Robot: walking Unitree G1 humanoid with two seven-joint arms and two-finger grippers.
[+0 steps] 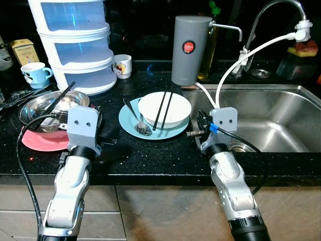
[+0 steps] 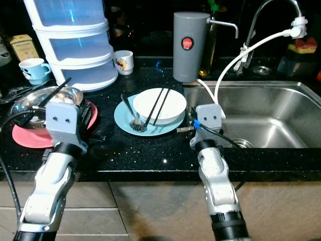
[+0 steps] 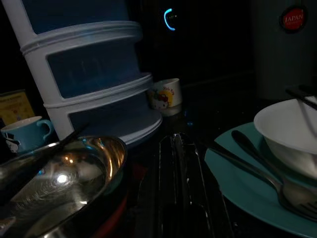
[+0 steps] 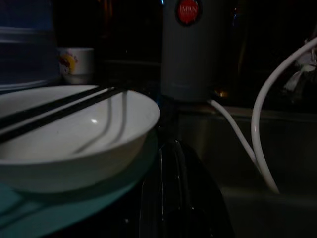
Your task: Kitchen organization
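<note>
A white bowl [image 1: 148,108] with two black chopsticks [image 1: 161,113] laid across it sits on a teal plate [image 1: 173,133], next to a metal spoon [image 1: 140,124]. To the left, a steel bowl [image 1: 40,108] holding dark chopsticks [image 1: 59,99] rests on a red plate [image 1: 42,143]. My left gripper [image 3: 177,141] hovers over the black counter between the steel bowl and the teal plate, shut with nothing in it. My right gripper [image 4: 171,146] is shut and holds nothing, just right of the teal plate at the sink's near left corner.
A stacked white container [image 1: 75,45], a blue cup [image 1: 35,74] and a white mug [image 1: 122,66] stand at the back left. Behind the bowl is a grey jug [image 1: 190,49]. The steel sink [image 1: 281,115] with its tap [image 1: 273,12] and white hose [image 1: 235,68] lies to the right.
</note>
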